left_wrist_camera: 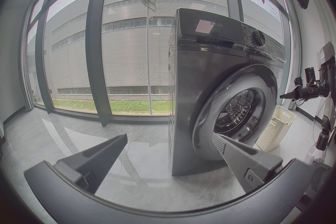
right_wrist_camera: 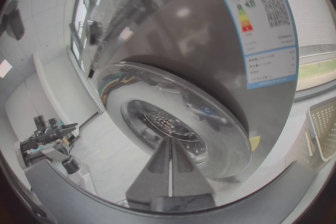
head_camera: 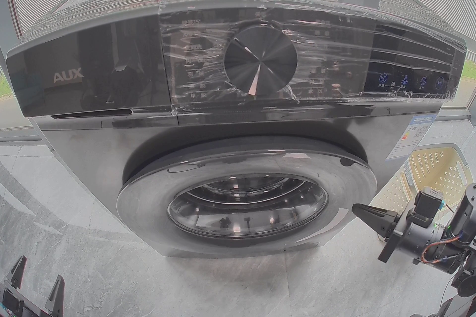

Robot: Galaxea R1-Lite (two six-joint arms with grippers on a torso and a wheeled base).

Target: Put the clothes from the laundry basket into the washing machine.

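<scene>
The grey washing machine (head_camera: 238, 100) stands in front of me with its round glass door (head_camera: 246, 199) closed. My right gripper (head_camera: 359, 210) is shut with nothing in it, and its tip hovers just off the door's right rim; from the wrist, the joined fingers (right_wrist_camera: 170, 151) point at the door (right_wrist_camera: 168, 119). My left gripper (head_camera: 41, 269) is open and empty, low over the floor left of the machine, with its fingers (left_wrist_camera: 94, 160) spread wide. The cream perforated laundry basket (head_camera: 439, 174) stands on the floor to the right of the machine, and its bare walls (right_wrist_camera: 323, 130) are visible.
Grey tiled floor (head_camera: 307, 283) spreads in front of the machine. Tall windows (left_wrist_camera: 70, 60) rise behind and to the left. The basket (left_wrist_camera: 276, 126) sits close to the machine's right side, near a wall.
</scene>
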